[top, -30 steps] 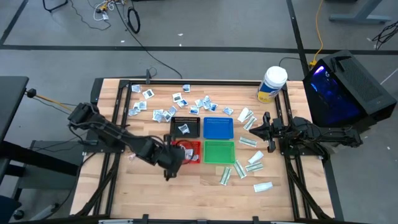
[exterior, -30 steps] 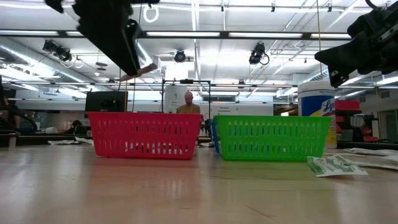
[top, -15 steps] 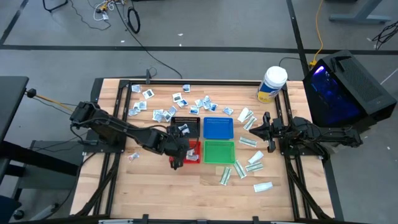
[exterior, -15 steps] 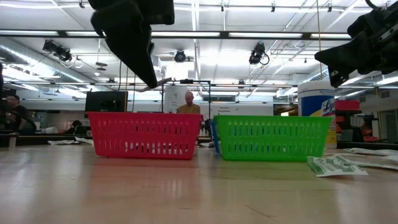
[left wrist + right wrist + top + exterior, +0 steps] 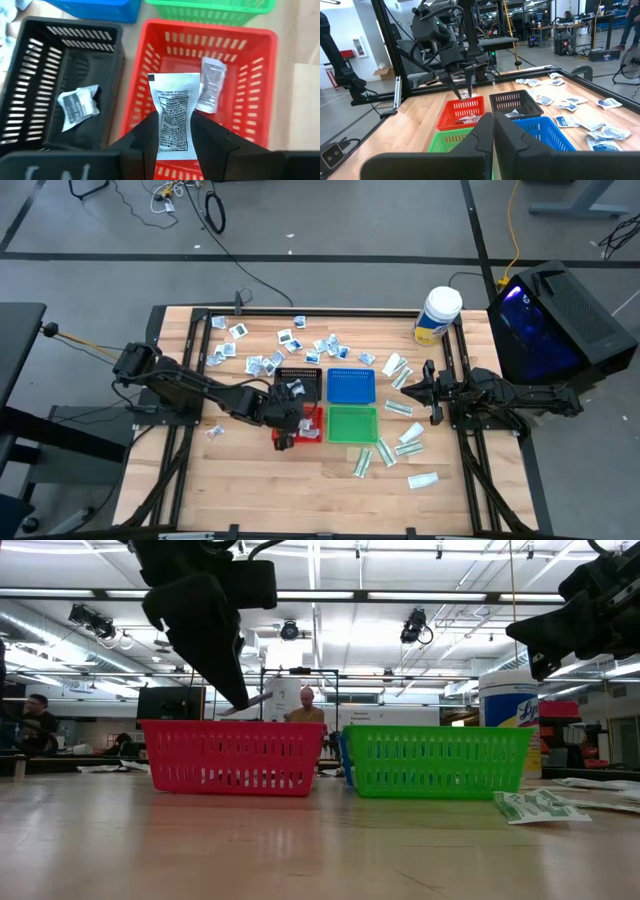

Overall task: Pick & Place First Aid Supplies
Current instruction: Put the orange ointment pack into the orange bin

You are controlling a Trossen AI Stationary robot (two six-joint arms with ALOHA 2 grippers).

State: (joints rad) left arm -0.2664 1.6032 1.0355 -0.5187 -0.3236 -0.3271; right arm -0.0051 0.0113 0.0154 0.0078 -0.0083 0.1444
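My left gripper (image 5: 284, 437) hangs over the left part of the red tray (image 5: 311, 424), shut on a white packet with black print (image 5: 173, 102). In the low view the gripper (image 5: 240, 700) is just above the red tray's rim (image 5: 230, 726). One packet (image 5: 210, 84) lies flat on the red tray's floor, and a crumpled one (image 5: 78, 105) lies in the black tray (image 5: 35, 75). My right gripper (image 5: 427, 387) is shut and held level at the table's right side, touching nothing. My left gripper pinches the packet's near end (image 5: 172, 136) between its two fingers (image 5: 148, 134), which lie on its two long edges and press it in to a narrow waist. The fingers slant down from the table's left-near side. The packet sticks out past the fingertips, clear above the red tray.
Blue tray (image 5: 351, 385) and green tray (image 5: 352, 423) stand right of the black and red ones. Several loose packets lie along the far side (image 5: 300, 345) and at the right (image 5: 400, 435). A white jar with a yellow label (image 5: 437, 315) stands at the far right.
My left gripper has carried the packet from the near left toward the red tray, moving to the table's right and far side and sinking closer to the tray's rim. It stays shut on the packet.
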